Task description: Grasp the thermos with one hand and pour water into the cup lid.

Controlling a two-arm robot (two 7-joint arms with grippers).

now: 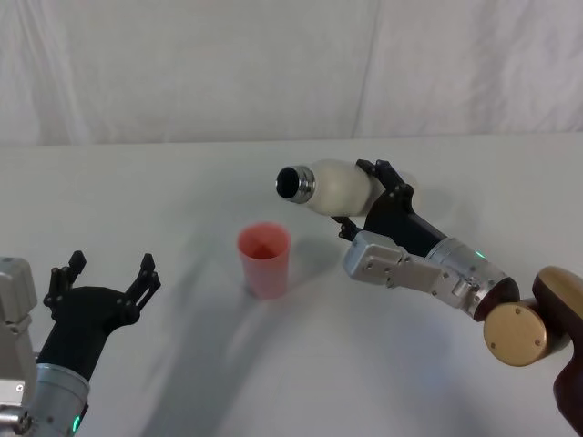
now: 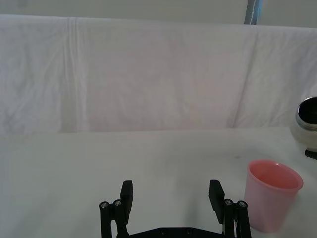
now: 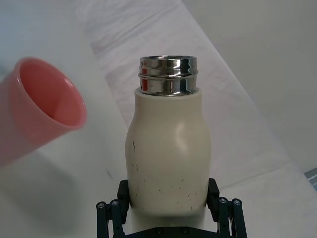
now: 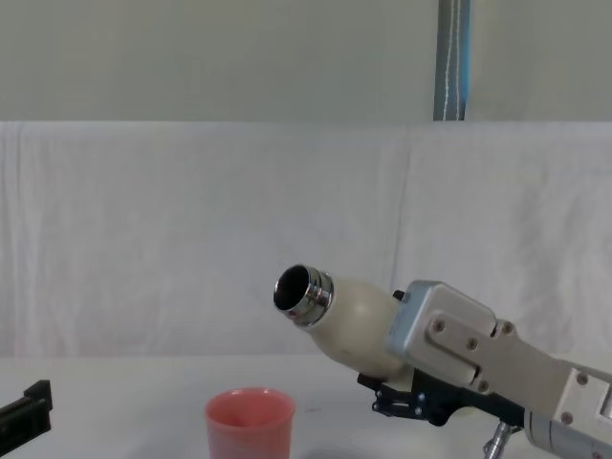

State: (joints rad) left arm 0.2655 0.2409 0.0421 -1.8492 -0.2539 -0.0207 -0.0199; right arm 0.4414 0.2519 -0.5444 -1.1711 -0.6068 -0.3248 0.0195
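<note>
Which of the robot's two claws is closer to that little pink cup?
The right. The right gripper holds the tilted thermos up just beside the cup lid, its steel mouth turned cupward. The left gripper waits farther off, fingers open, on the cup's other side.

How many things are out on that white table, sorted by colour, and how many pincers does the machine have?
Cream-white: 1, the thermos, held tilted in the right pincer.
Salmon-pink: 1, the cup lid, upright.
Black pincers: 2, counting the open, empty left pincer.
Total: 2 things, 2 pincers.
</note>
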